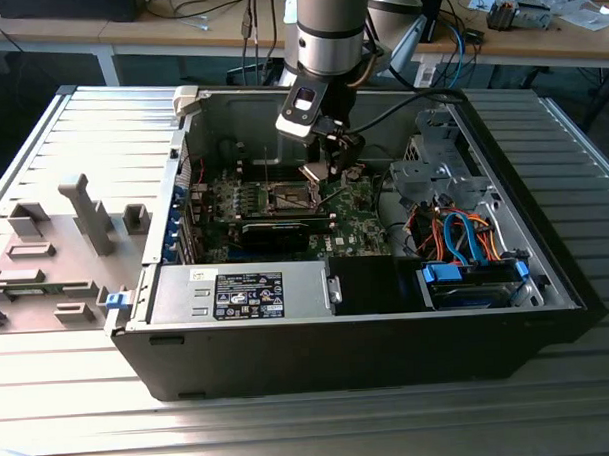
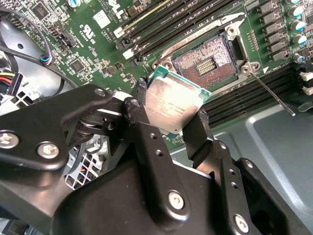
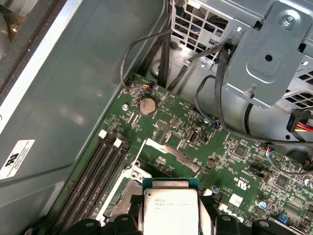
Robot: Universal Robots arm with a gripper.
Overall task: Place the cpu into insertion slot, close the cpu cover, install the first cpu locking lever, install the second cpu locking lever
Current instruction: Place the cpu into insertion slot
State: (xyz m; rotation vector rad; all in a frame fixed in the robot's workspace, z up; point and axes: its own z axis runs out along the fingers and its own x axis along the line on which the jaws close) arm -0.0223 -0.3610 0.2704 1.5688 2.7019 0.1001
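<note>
Cpu (image 2: 173, 105), seemingly light, stiff and fragile, sits pinched by opposite edges in the pincer (image 2: 171, 108), slot (image 2: 205, 61) just beyond its tips.

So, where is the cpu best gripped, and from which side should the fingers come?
By two opposite edges, coming from above its flat metal top. The cpu is a thin square plate, so only its narrow edges offer parallel faces, and its underside must stay free for the slot. The fingers hold it this way now, one on each edge.
</note>
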